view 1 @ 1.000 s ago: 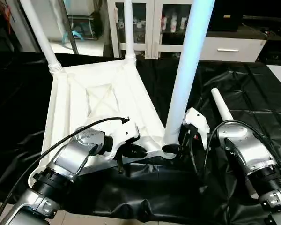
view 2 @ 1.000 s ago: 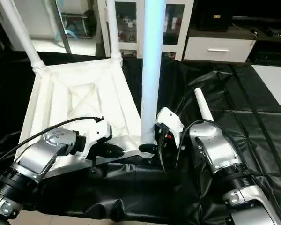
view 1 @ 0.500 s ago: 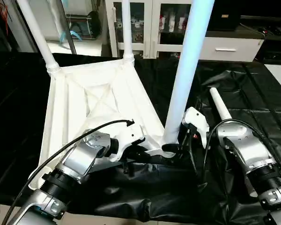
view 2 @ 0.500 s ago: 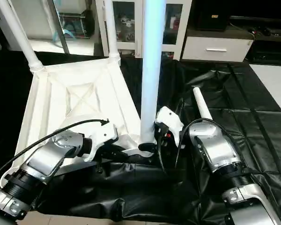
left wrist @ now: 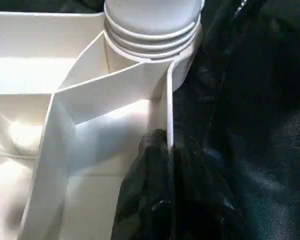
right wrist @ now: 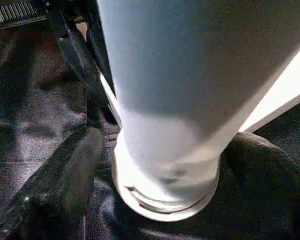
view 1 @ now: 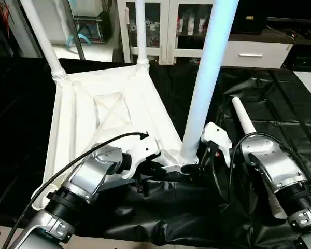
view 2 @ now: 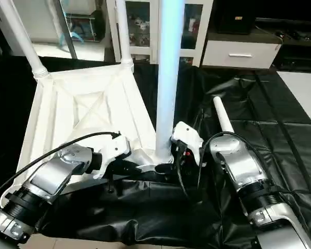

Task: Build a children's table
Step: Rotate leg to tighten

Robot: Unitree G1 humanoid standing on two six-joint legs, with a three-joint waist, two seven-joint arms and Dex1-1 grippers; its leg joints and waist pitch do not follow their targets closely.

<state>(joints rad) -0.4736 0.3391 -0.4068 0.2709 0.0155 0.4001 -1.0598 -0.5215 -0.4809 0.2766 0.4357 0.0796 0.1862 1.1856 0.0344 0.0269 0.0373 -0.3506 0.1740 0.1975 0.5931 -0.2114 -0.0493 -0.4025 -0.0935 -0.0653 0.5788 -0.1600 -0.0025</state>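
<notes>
- The work surface is covered by a black plastic sheet (view 1: 280,109), wrinkled and glossy, with light reflected along its folds.
- Behind it, a white cabinet with glass doors (view 1: 171,28) is seen; small items are dimly visible on its shelves, too small to be told apart.
- To the right of that cabinet, a white drawer front (view 1: 254,54) with a slim metal handle is set under a dark countertop (view 1: 280,33).
- At the far left, a pale floor (view 1: 85,52) is lit brightly, and a dark slanted bar (view 1: 75,31) stands there.
- A strip of light floor (view 2: 306,91) is seen at the right edge.
</notes>
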